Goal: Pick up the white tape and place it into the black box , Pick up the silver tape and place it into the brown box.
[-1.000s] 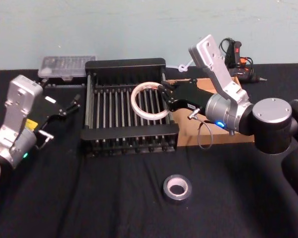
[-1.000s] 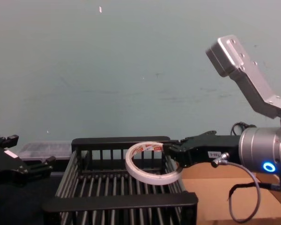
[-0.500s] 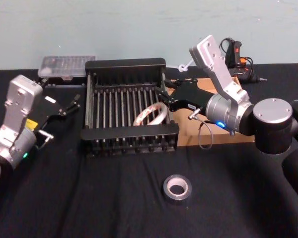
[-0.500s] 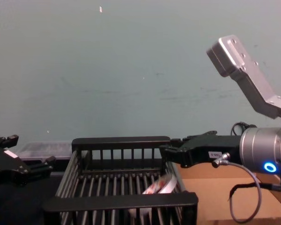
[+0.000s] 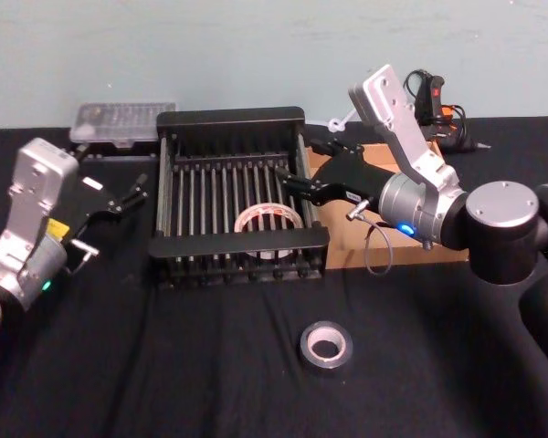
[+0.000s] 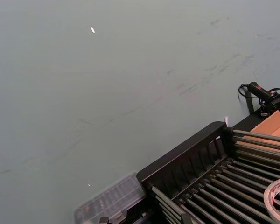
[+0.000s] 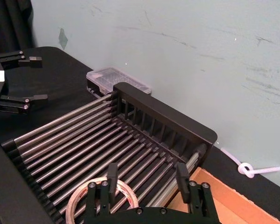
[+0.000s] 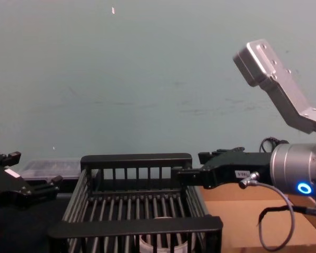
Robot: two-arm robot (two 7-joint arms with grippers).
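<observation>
White tape (image 5: 268,218): flat ring on the slatted floor of the black box (image 5: 231,119), near its front right corner
Right gripper (image 5: 293,182): fingers spread wide, empty, above the crate's right rim
Silver tape (image 5: 326,346): on black cloth, well apart
Brown box (image 5: 356,253): cardboard, partly hidden by the arm
Left gripper (image 5: 128,195): parked left, open

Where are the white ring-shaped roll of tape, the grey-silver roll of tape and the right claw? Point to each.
White ring-shaped roll of tape (image 5: 268,218): head view, top face of ring.
Grey-silver roll of tape (image 5: 326,347): head view, upper rim.
Right claw (image 5: 287,176): head view, between open fingertips.
</observation>
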